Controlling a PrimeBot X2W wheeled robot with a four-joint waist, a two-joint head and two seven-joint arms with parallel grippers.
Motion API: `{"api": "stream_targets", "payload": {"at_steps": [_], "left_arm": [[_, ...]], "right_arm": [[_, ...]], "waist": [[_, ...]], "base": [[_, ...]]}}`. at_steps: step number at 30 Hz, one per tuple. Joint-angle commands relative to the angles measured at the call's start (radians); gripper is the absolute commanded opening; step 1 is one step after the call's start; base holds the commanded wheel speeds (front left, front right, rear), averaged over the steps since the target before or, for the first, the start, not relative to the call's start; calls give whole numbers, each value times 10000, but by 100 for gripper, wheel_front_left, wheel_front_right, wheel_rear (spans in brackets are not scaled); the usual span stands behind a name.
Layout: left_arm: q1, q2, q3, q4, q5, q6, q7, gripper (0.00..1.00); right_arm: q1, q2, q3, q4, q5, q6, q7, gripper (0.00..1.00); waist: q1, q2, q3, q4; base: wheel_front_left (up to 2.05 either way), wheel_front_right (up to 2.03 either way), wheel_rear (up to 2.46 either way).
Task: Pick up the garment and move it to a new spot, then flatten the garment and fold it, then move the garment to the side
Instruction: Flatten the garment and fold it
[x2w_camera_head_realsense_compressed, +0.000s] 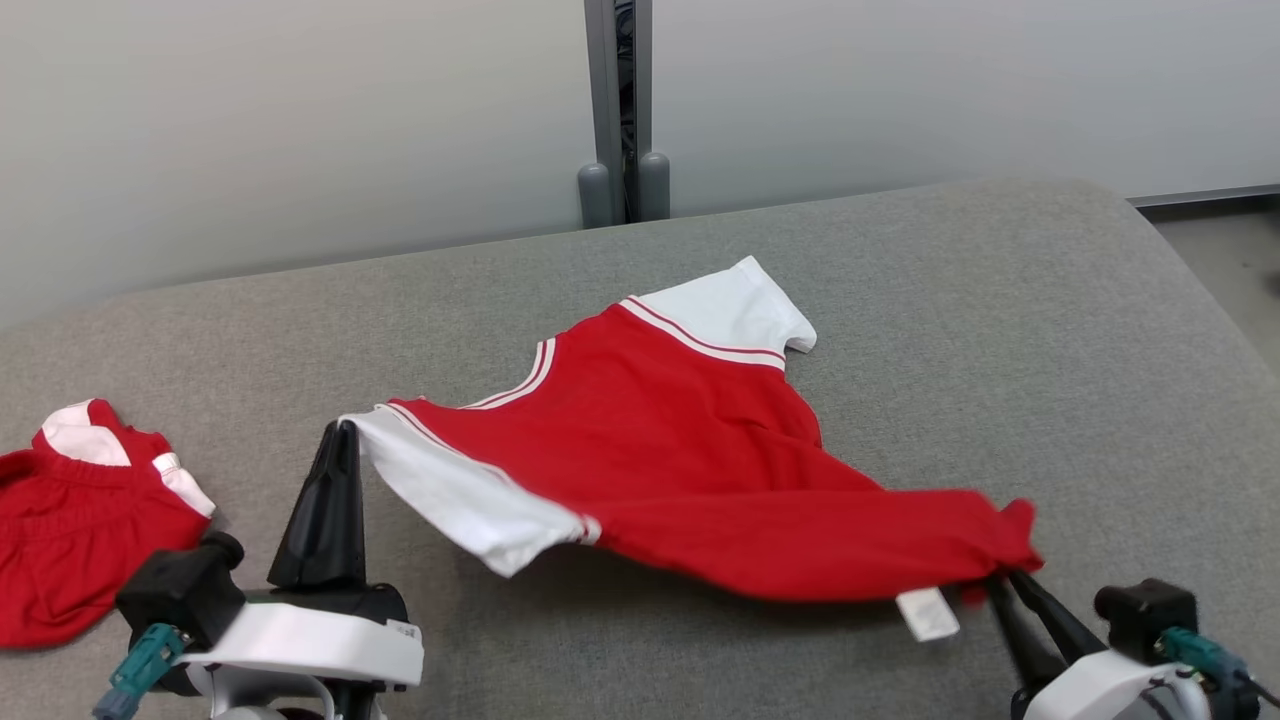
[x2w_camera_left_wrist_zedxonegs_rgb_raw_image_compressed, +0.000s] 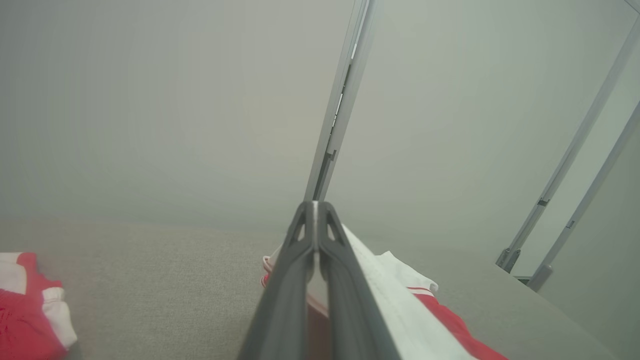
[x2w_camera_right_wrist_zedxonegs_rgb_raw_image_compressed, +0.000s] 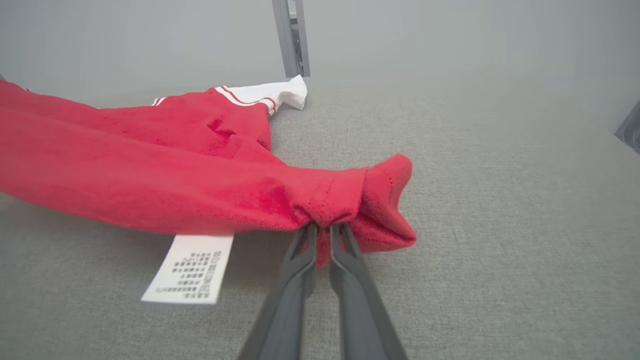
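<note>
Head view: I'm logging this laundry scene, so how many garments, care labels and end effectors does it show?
Garments: 2, the stretched shirt and the crumpled garment
Care labels: 1, the shirt's care label
End effectors: 2, left end effector and right end effector
Total: 5

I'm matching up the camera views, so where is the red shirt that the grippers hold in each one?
Head view: red shirt, centre.
Left wrist view: shirt at bottom, right of middle.
Right wrist view: shirt across the left half.
Shared landmark: the grey post behind.
</note>
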Motion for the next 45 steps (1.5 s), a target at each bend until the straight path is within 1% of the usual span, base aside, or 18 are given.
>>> {"api": "stream_targets", "payload": {"at_steps": [1,4,6,7,8,9,13,19,20,21,22,23,30,35,36,38,42,45], "left_arm": [[109,5,-23,40,-49,47,14,0],[221,-26,-115,176,-30,50,-70,0],[229,-20,-131,259,-49,30,-104,0],[227,-24,-135,292,-62,32,-102,0],[197,3,-155,377,-72,19,-137,0],[151,38,-168,410,10,49,-152,0],[73,79,-119,317,50,128,-220,0],[-17,137,-123,309,52,159,-228,0],[-35,149,-129,316,50,156,-232,0],[-52,159,-132,320,52,155,-235,0],[-72,165,-143,328,55,152,-236,0],[-101,177,-148,334,62,154,-234,0],[-140,240,-86,186,29,176,-295,0],[-57,245,52,-98,-151,128,-441,0],[-139,231,87,-246,-247,53,-484,0],[-323,245,131,-363,-381,-58,-500,0],[-965,377,151,-566,-588,-352,-304,0],[-1722,581,217,-686,-813,-611,-56,0]], "right_arm": [[-61,48,117,212,31,6,-76,100],[-40,264,446,793,11,7,-260,100],[-53,301,567,986,32,6,-367,76],[-62,346,631,1073,98,6,-424,49],[-59,403,776,1247,309,6,-487,48],[32,384,828,1269,447,6,-535,100],[342,315,984,1155,583,6,-572,100],[167,556,1364,1350,747,6,-501,100],[117,591,1476,1401,747,6,-507,84],[64,600,1600,1451,719,6,-513,47],[-2,606,1695,1460,681,6,-535,5],[-59,615,1716,1468,683,6,-562,0],[-77,378,1657,1228,509,6,-622,0],[-73,135,1077,166,10,6,-655,0],[-175,135,779,-367,-197,6,-663,0],[-330,180,554,-811,-230,6,-614,0],[-809,17,149,-1341,-46,6,-292,0],[-1337,-249,-112,-1680,170,6,-70,0]], "waist": [[0,-1,6,35],[0,-1,36,142],[0,-1,65,173],[0,-1,85,183],[0,-1,124,206],[0,-1,134,232],[0,-1,253,231],[0,-1,462,160],[0,-1,481,156],[0,-1,497,157],[0,-1,511,162],[0,-1,522,168],[0,-1,493,200],[0,-1,415,104],[0,-1,422,55],[0,-1,429,35],[0,-1,410,138],[0,-1,410,268]], "base": [[0,0,0],[0,0,0],[0,0,0],[0,0,0],[0,0,0],[0,0,0],[0,0,0],[0,0,0],[0,0,0],[0,0,0],[0,0,0],[0,0,0],[0,0,0],[0,0,0],[0,0,0],[0,0,0],[0,0,0],[0,0,0]]}}
